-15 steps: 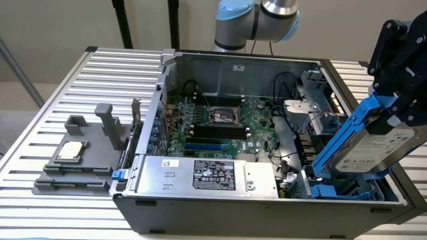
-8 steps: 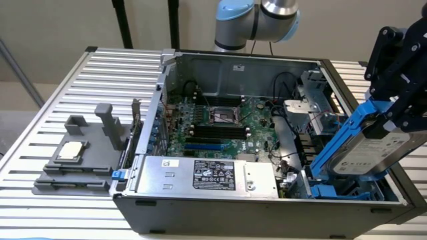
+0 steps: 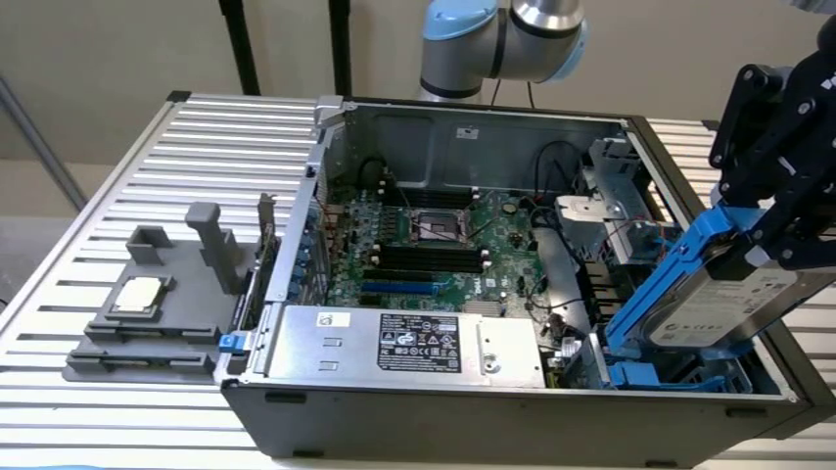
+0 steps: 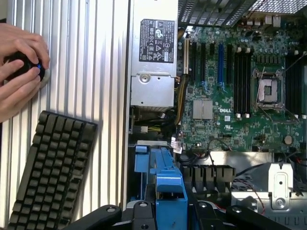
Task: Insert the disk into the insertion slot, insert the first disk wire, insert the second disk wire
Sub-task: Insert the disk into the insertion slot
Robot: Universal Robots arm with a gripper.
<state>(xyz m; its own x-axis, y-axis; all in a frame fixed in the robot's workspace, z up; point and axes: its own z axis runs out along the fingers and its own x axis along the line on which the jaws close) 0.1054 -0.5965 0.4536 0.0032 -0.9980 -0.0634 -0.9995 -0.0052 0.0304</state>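
The disk (image 3: 716, 313) is gripped, tilted, between the fingers (image 3: 797, 235) over a front corner of the computer case (image 3: 523, 411), where the insertion slot (image 3: 660, 377) lies. No insertion is judged done; both wires remain.

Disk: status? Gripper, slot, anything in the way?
Gripper shut on the disk, held tilted over the case. Lower end near the insertion slot, not seated. Person's hand on table beside keyboard, outside the case.
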